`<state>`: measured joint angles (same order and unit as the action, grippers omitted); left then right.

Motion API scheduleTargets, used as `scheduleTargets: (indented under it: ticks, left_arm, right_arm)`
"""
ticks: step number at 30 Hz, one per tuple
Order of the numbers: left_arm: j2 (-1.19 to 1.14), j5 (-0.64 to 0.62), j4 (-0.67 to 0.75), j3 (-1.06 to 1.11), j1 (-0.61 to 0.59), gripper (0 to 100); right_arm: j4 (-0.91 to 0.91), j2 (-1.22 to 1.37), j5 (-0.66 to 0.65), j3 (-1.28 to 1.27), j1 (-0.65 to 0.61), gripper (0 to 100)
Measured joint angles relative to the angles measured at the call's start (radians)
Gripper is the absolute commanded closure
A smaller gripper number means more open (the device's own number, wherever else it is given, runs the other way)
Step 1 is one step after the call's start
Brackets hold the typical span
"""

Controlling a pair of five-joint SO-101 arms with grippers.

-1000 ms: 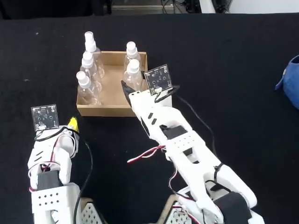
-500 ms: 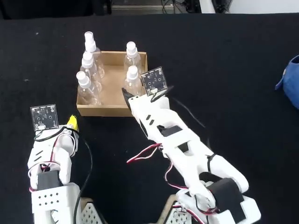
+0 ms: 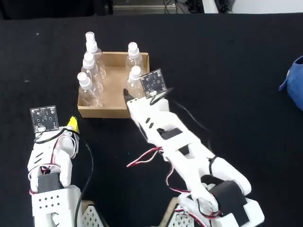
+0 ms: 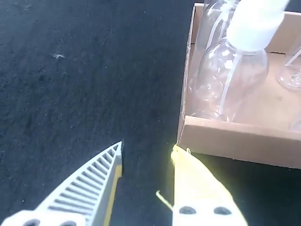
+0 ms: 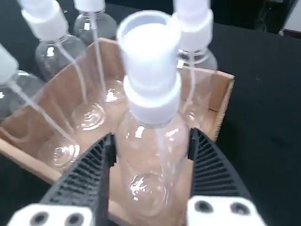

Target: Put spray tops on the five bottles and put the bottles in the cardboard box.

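The cardboard box [image 3: 110, 111] holds five clear bottles with white spray tops. Three stand along its left side [image 3: 88, 61], one at the far right [image 3: 133, 52]. The fifth bottle [image 5: 151, 160] stands in the near right corner of the box, and my right gripper [image 5: 151, 139] is opening around its body, one black finger [image 5: 101, 165] on each side. From above, that gripper [image 3: 134, 90] sits at the box's near right corner. My left gripper [image 4: 146, 155] hovers open over the black table just short of the box's near left corner [image 4: 188, 127], holding nothing.
The table is covered in black cloth [image 3: 227, 71]. A blue object [image 3: 294, 85] lies at the far right edge. The left arm [image 3: 49, 156] rests low at the near left, and the right arm [image 3: 189, 156] stretches diagonally from the near middle to the box.
The right arm has come down slightly and its gripper has opened a little around the bottle. The left arm has stayed put.
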<state>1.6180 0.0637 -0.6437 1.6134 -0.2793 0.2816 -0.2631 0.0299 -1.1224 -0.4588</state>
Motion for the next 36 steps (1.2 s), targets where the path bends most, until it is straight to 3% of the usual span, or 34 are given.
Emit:
scheduleTargets:
  ticks: [6,12,20,26,36]
  left_arm:
    - [0.0,0.0,0.0,0.0,0.0,97]
    - [0.0,0.0,0.0,0.0,0.0,97]
    - [0.0,0.0,0.0,0.0,0.0,97]
    - [0.0,0.0,0.0,0.0,0.0,97]
    - [0.0,0.0,0.0,0.0,0.0,97]
  right_arm:
    - [0.0,0.0,0.0,0.0,-0.032,82.3]
    - [-0.06,0.0,0.0,0.026,-0.032,68.2]
    - [-0.109,0.0,0.0,0.052,-0.032,70.4]
    - [-0.109,0.0,0.0,0.052,-0.032,63.3]
    - [-0.109,0.0,0.002,0.052,-0.049,64.5]
